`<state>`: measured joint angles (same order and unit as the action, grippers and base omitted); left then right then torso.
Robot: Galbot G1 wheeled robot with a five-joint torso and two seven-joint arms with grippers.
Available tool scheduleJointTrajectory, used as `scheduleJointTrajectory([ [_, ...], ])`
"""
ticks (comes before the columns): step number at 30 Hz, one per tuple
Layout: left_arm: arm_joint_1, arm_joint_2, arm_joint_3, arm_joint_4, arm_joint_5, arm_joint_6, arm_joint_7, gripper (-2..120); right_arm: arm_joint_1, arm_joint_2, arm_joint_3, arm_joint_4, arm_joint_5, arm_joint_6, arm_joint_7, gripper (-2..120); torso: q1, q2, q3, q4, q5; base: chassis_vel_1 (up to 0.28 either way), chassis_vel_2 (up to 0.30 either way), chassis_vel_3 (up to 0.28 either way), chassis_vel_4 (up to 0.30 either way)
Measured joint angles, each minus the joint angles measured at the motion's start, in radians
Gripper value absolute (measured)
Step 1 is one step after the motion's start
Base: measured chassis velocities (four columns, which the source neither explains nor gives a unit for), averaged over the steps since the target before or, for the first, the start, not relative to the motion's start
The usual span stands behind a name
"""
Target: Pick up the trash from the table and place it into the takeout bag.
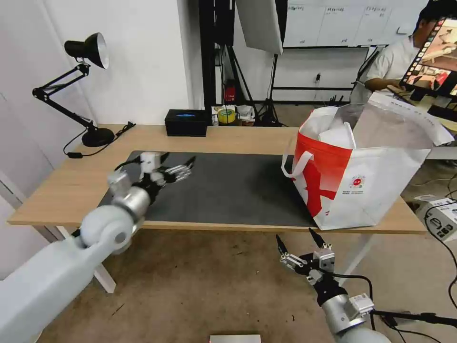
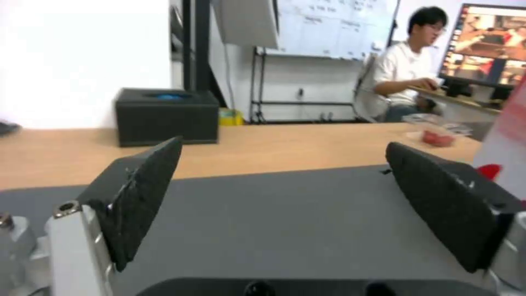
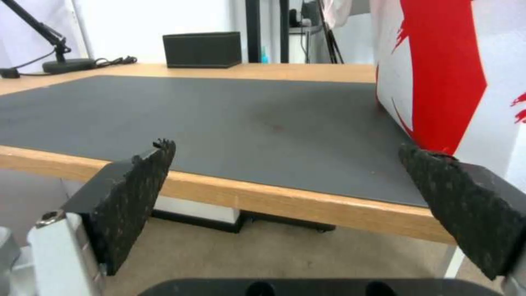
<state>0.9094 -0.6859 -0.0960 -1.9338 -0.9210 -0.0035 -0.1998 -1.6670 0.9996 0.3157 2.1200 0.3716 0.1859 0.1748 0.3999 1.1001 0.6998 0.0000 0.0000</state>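
The head camera looks forward and down from above both arms, taking in the whole worktop [image 1: 228, 138]. The left wrist camera sits just behind the left end effector [image 2: 285, 193], low over the grey mat [image 2: 285, 222], facing the black box [image 2: 167, 117]. The right wrist camera, behind the right end effector [image 3: 285, 193], looks from just above the worktop's near edge toward the bag [image 3: 455, 78]. All three share mat and box.

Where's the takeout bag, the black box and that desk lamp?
takeout bag [image 1: 362, 190], head view, white front by the logo.
black box [image 1: 186, 123], head view, front face.
desk lamp [image 1: 91, 49], head view, black shade.
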Motion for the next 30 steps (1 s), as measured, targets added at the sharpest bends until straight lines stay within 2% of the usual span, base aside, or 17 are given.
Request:
scheduleJointTrajectory([
  [2, 0.013, -0.007, -0.005, 0.004, 0.02, -0.013, 0.0, 100, 0.0, 0.0, 0.0, 0.0, 0.0, 0.0, 0.0, 100, 0.0, 0.0, 0.0, 0.0, -0.0001, 0.0, 0.0, 0.0, 0.0],
  [5, 0.128, -0.057, -0.065, 0.02, 0.138, -0.097, -0.001, 100, 0.0, 0.0, 0.0, 0.0, 0.0, 0.0, 0.0, 100, 0.0, 0.0, 0.0, -0.0003, -0.0002, 0.0, 0.0, 0.0, 0.0],
  [6, 0.128, -0.057, -0.065, 0.02, 0.138, -0.097, -0.001, 100, 0.0, 0.0, 0.0, 0.0, 0.0, 0.0, 0.0, 100, 0.0, 0.0, 0.0, -0.0003, -0.0002, 0.0, 0.0, 0.0, 0.0],
  [11, 0.273, -0.103, -0.181, 0.013, 0.225, -0.15, -0.003, 100, 0.0, 0.0, 0.0, 0.0, 0.0, 0.0, 0.0, 100, 0.0, 0.0, 0.0, -0.0001, 0.0001, 0.0, 0.0, 0.0, 0.0],
  [13, 0.37, -0.131, -0.247, 0.007, 0.271, -0.176, 0.005, 100, 0.0, 0.0, 0.0, 0.0, 0.0, 0.0, 0.0, 100, 0.0, 0.0, 0.0, 0.0, -0.0002, 0.0, 0.0, 0.0, 0.0],
  [14, 0.37, -0.131, -0.247, 0.007, 0.271, -0.176, 0.005, 100, 0.0, 0.0, 0.0, 0.0, 0.0, 0.0, 0.0, 100, 0.0, 0.0, 0.0, 0.0, -0.0002, 0.0, 0.0, 0.0, 0.0],
  [22, 0.571, -0.201, -0.404, -0.014, 0.286, -0.202, 0.044, 100, 0.0, 0.0, 0.0, 0.0, 0.0, 0.0, 0.0, 100, 0.0, 0.0, 0.0, -0.0001, 0.0, 0.0, 0.0, 0.0, 0.0],
  [26, 0.654, -0.237, -0.45, -0.033, 0.304, -0.213, 0.055, 100, 0.0, 0.0, 0.0, 0.0, 0.0, 0.0, 0.0, 100, 0.0, 0.0, 0.0, 0.0001, 0.0, 0.0, 0.0, 0.0, 0.0],
  [30, 0.687, -0.263, -0.464, -0.038, 0.314, -0.223, 0.058, 100, 0.0, 0.0, 0.0, 0.0, 0.0, 0.0, 0.0, 100, 0.0, 0.0, 0.0, -0.0001, 0.0001, 0.0, 0.0, 0.0, 0.0],
])
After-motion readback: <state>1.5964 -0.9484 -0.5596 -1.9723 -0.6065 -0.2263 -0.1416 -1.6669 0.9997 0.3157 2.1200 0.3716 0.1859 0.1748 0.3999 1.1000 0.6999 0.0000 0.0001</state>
